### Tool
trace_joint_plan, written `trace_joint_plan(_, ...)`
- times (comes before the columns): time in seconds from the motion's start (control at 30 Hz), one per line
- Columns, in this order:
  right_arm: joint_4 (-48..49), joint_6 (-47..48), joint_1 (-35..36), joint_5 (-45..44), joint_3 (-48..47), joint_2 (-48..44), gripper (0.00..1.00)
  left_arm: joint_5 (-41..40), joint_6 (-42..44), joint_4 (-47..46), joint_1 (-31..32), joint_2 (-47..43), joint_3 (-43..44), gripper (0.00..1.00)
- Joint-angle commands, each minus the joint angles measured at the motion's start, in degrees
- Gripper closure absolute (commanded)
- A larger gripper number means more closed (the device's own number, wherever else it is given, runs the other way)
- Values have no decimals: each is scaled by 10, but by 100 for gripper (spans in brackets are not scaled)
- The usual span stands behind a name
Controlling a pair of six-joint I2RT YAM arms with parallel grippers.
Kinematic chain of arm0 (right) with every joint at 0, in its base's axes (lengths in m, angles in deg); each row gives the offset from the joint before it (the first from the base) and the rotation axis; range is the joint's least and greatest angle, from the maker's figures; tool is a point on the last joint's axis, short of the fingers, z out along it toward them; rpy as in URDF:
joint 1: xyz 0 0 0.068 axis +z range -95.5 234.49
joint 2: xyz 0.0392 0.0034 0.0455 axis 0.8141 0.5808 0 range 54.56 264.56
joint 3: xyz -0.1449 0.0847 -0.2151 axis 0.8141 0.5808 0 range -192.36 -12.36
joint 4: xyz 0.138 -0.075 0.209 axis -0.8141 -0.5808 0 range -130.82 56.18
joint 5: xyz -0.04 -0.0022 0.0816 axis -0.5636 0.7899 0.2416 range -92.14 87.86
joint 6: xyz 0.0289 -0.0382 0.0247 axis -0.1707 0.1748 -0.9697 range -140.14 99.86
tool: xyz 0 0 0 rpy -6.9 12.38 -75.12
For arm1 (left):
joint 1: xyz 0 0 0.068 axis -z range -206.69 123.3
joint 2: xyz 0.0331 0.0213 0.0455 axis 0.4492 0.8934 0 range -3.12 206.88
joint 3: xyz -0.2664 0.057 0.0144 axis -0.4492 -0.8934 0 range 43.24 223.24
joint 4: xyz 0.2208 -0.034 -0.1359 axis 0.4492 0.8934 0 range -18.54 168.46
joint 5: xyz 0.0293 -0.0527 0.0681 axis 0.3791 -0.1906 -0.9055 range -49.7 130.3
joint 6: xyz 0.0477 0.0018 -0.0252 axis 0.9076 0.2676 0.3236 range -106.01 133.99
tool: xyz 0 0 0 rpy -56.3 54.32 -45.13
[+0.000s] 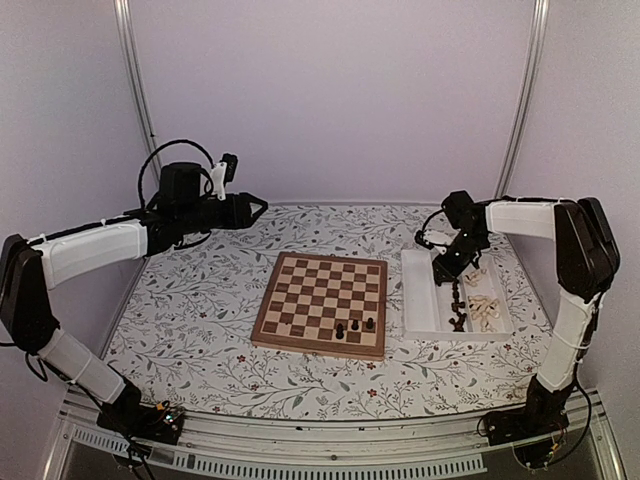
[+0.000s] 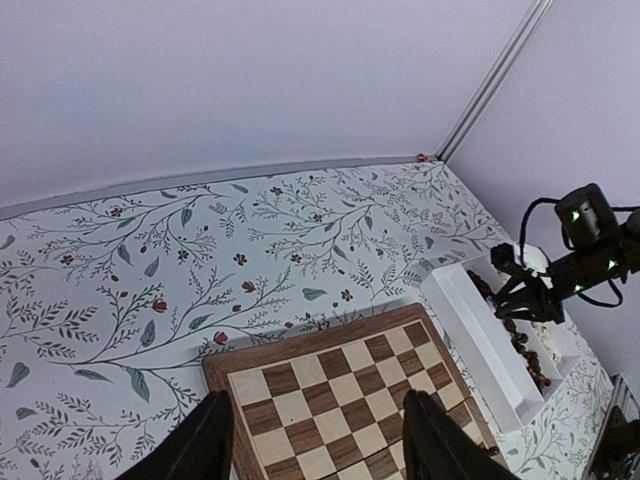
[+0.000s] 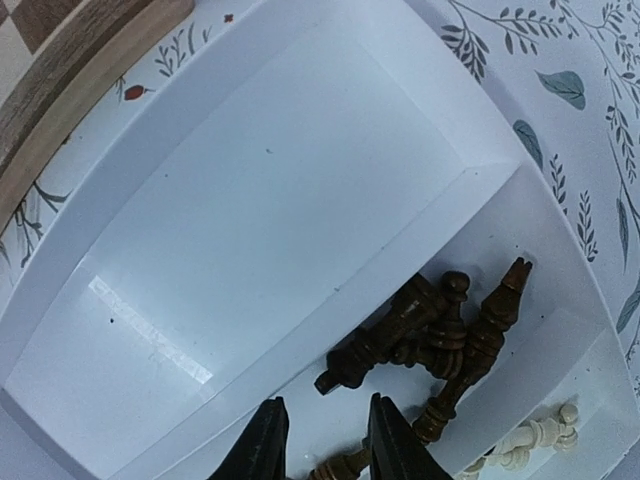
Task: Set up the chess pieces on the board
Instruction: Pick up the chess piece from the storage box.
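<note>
The board [image 1: 322, 304] lies mid-table with three dark chess pieces [image 1: 354, 326] standing near its front right; it also shows in the left wrist view [image 2: 340, 400]. My left gripper [image 1: 258, 208] hangs high at the back left, open and empty [image 2: 320, 448]. My right gripper [image 1: 447, 270] is low in the white tray [image 1: 420, 300], open [image 3: 325, 448]. Its fingertips [image 3: 262, 440] straddle the narrow compartment's floor just in front of a pile of lying dark pieces [image 3: 430, 330]. One dark piece [image 3: 340, 466] lies at the frame's bottom edge by the right finger. Cream pieces [image 3: 530, 440] lie further right.
The tray's large compartment [image 3: 250, 220] holds nothing; a raised divider [image 3: 400, 240] separates it from the pieces. The board's corner [image 3: 60, 60] is just beyond the tray. A floral cloth [image 1: 200, 300] covers the table, with walls close behind and beside it.
</note>
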Motion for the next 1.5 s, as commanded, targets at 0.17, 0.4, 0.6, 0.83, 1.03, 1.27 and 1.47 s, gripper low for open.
trace_joint_plan(0.17,10,-34,-11,-9,-30,37,73,12,7,4,-2,-2,15,40)
trace_joint_plan(0.4,10,-37,-13,-1,-24,15,74,19,4,4,-2,4,15,40)
trace_joint_plan(0.6,19,-41,-16,4,-29,50,75,21,1,4,-2,10,15,40)
trace_joint_plan(0.83,36,-50,-18,-28,-17,73,77,25,0,4,-2,15,16,40)
trace_joint_plan(1.03,38,-55,-18,-27,-1,65,90,28,-1,4,-2,19,17,40)
trace_joint_plan(1.27,40,-44,-26,17,44,-46,96,69,0,-5,0,27,18,41)
trace_joint_plan(1.47,15,6,-24,151,79,-164,97,171,53,-32,47,48,22,51)
